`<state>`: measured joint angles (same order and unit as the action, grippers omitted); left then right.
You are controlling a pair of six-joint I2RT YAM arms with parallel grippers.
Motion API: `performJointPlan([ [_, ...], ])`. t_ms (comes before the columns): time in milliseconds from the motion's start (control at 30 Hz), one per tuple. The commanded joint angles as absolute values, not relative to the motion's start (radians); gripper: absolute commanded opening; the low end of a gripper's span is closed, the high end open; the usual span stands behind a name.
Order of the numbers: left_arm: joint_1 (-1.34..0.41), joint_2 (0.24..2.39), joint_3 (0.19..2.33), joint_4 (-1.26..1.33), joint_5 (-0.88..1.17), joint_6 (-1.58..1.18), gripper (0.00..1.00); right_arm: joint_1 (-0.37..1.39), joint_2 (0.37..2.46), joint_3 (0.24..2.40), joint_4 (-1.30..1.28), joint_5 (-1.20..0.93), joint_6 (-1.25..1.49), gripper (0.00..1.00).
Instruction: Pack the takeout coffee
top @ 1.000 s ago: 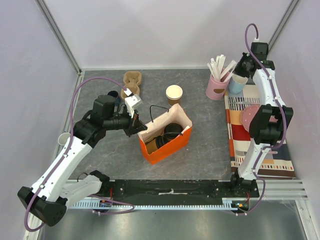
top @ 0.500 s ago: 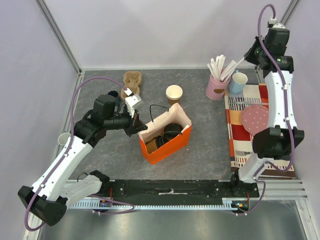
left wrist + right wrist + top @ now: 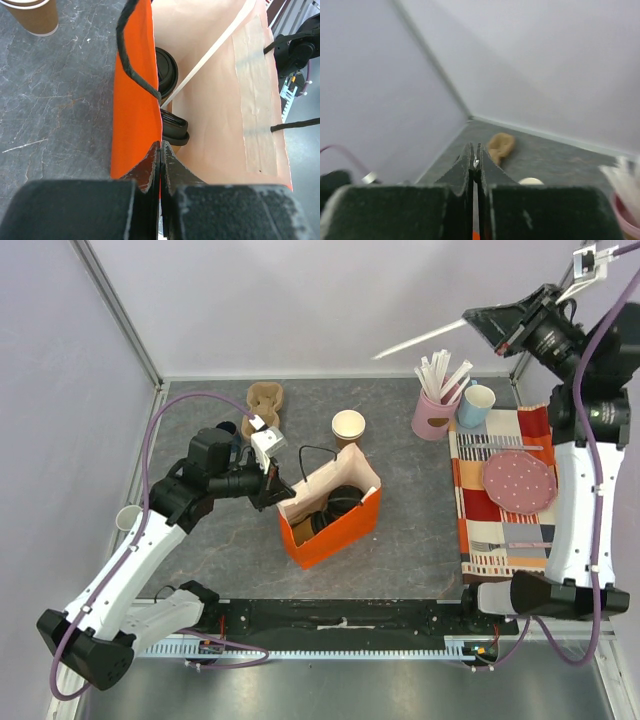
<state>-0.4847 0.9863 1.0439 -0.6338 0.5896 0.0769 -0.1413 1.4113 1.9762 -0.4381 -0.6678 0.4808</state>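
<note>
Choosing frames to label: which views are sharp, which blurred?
Top external: evenly lit, the orange paper bag crisp. Left wrist: bag sharp where the left hand pinches its wall. Right wrist: blurred throughout, the brown moulded cup carrier a smudge, the right hand shut on a long white stick.

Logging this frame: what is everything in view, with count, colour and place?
orange bag: one, orange, pale inside, table centre, open
black lids: two, inside the bag; cups beneath mostly hidden
kraft cup: one, brown, unlidded, behind the bag
cup carrier: one, brown, back left
pink holder: one, holding white sticks, back right
light blue cup: one, beside the holder
striped mat: one, right side
pink plate: one, dotted, on the mat
fork: one, grey, on the mat
white stick: one, in the air
left gripper: shut on the bag's wall
right gripper: high at back right, shut on the white stick
</note>
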Motion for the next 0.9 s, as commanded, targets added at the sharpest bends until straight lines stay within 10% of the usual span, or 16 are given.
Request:
performJointPlan([
  [0, -0.489, 1.002, 1.055, -0.609, 0.58, 0.057, 0.02, -0.143, 1.318, 1.709, 0.254, -1.072, 1.027, 0.0],
  [167, -0.489, 1.012, 1.06, -0.6, 0.581, 0.057, 0.02, -0.019, 1.266, 1.623, 0.139, -1.158, 0.984, 0.0],
  [367, -0.489, 1.022, 1.062, -0.597, 0.594, 0.064, 0.02, 0.087, 1.273, 1.651, -0.743, -1.048, 0.26, 0.0],
  [867, -0.489, 1.026, 1.065, -0.589, 0.614, 0.081, 0.02, 0.425, 1.313, 1.511, -0.554, -0.678, 0.338, 0.0],
])
